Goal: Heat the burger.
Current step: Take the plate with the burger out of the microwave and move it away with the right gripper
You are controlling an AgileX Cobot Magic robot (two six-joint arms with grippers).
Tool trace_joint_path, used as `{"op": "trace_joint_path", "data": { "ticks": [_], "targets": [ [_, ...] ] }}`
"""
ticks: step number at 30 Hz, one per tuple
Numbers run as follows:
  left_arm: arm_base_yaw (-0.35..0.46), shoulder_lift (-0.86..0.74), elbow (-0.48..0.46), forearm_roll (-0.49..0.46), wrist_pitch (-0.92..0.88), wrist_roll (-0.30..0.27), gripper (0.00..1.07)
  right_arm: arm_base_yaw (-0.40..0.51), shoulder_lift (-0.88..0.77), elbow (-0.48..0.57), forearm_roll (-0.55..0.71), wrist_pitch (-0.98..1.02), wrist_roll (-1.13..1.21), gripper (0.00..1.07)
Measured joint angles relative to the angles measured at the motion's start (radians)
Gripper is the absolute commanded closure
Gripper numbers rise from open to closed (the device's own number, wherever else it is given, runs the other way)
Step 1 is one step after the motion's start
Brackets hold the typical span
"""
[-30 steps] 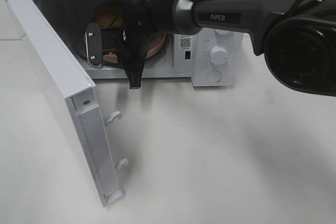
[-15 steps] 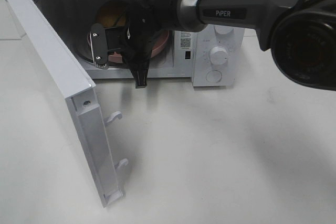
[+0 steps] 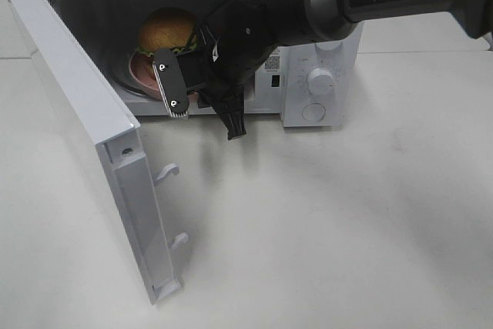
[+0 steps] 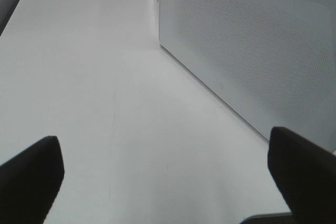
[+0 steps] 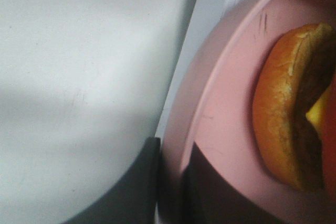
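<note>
Far left we see the microwave door [image 3: 92, 136] swung wide open, with two white hooks on its edge. Next comes the microwave [image 3: 320, 44] cavity, and the burger [image 3: 166, 30] sits inside it on the pink plate [image 3: 146, 75]. The right gripper [image 3: 206, 107] reaches in at the cavity mouth; in the right wrist view its fingers [image 5: 136, 182] are pinched on the pink plate rim, bun close by. The knobs [image 3: 320, 81] sit right of the cavity. The left gripper [image 4: 168, 182] is spread wide apart over the white table [image 4: 94, 87], holding nothing, beside the microwave's perforated side.
</note>
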Motion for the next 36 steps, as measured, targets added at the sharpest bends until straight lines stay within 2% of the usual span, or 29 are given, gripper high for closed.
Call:
{"op": "trace_joint_path", "data": {
  "ticks": [1, 8, 22, 36],
  "targets": [
    [0.0, 0.0, 0.0, 0.0, 0.0, 0.0, 0.09, -0.001, -0.023, 0.039, 0.007, -0.018, -0.021, 1.07],
    [0.0, 0.0, 0.0, 0.0, 0.0, 0.0, 0.09, -0.001, -0.098, 0.139, 0.052, -0.067, -0.106, 1.07],
    [0.0, 0.0, 0.0, 0.0, 0.0, 0.0, 0.09, -0.001, -0.2, 0.271, 0.197, -0.068, -0.332, 1.07],
    [0.0, 0.0, 0.0, 0.0, 0.0, 0.0, 0.09, -0.003, -0.3, 0.4, 0.311, -0.06, -0.463, 1.07]
  ]
}}
